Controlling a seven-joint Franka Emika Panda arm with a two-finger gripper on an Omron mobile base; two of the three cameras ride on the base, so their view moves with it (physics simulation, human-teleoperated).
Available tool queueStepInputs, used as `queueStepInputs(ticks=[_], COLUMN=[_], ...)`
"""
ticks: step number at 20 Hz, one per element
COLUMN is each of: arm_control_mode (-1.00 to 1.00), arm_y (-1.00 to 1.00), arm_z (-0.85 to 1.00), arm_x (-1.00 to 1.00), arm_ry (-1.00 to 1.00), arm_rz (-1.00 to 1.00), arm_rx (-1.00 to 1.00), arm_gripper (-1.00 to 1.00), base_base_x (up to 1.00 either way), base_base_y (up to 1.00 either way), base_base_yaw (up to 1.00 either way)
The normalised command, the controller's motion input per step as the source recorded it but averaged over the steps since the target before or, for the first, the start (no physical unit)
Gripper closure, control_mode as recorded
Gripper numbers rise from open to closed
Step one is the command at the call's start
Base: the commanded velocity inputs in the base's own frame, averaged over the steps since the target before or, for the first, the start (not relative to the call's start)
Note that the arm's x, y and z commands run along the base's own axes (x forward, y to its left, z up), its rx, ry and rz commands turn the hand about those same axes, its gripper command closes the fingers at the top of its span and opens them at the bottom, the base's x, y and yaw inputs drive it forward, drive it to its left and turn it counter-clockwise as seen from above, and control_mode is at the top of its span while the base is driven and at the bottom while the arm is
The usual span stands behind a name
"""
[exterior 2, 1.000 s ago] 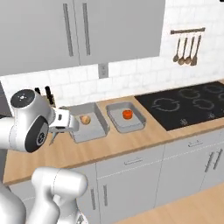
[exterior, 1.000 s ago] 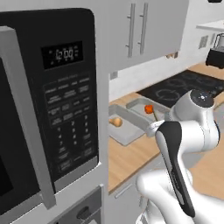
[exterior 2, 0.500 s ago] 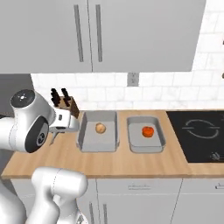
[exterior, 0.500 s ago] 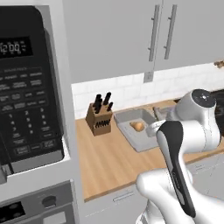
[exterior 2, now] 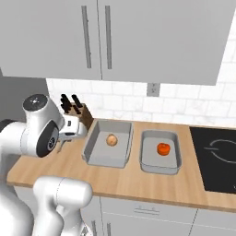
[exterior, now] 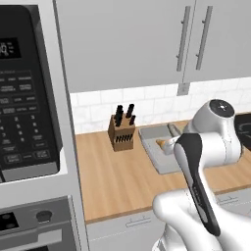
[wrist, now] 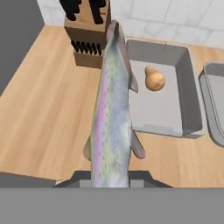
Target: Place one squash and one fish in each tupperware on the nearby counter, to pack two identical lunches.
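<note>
The claw (wrist: pixel 111 183) is clamped on a fish (wrist: pixel 111 127), held over the wooden worktop (exterior 2: pixel 124 179) beside the knife block (wrist: pixel 87 35). Near it sits a grey tub (exterior 2: pixel 92 154) with a pale squash (exterior 2: pixel 111 139); the next tub (exterior 2: pixel 159 168) holds an orange-red squash (exterior 2: pixel 163 148).

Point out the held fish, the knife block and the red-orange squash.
fish (wrist: pixel 111 127), hand view, mid body.
knife block (exterior: pixel 122 136), left base view, wooden front.
red-orange squash (exterior 2: pixel 163 148), right base view, its top.
</note>
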Motion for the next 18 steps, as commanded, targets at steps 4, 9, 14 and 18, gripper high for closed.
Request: queueStepInputs(ticks=[4,9,14,18], arm_control_mode=[-1.0,-1.0,-1.0,-1.0], arm_y=[-0.55,-0.65,-0.53,-0.09], arm_z=[-0.58,-0.88,-0.77,-0.13], arm_x=[0.78,0.94,0.81,0.6], arm_ry=[0.02,0.0,0.04,0.27], arm_rz=[0.15,0.32,0.43,0.26], arm_rx=[0.0,-0.03,-0.05,-0.07], arm_gripper=[1.0,1.0,1.0,1.0], base_base_x=[0.0,0.0,0.0,0.0], base_base_y=[0.0,0.0,0.0,0.0], base_base_yaw=[0.0,0.0,0.0,0.0])
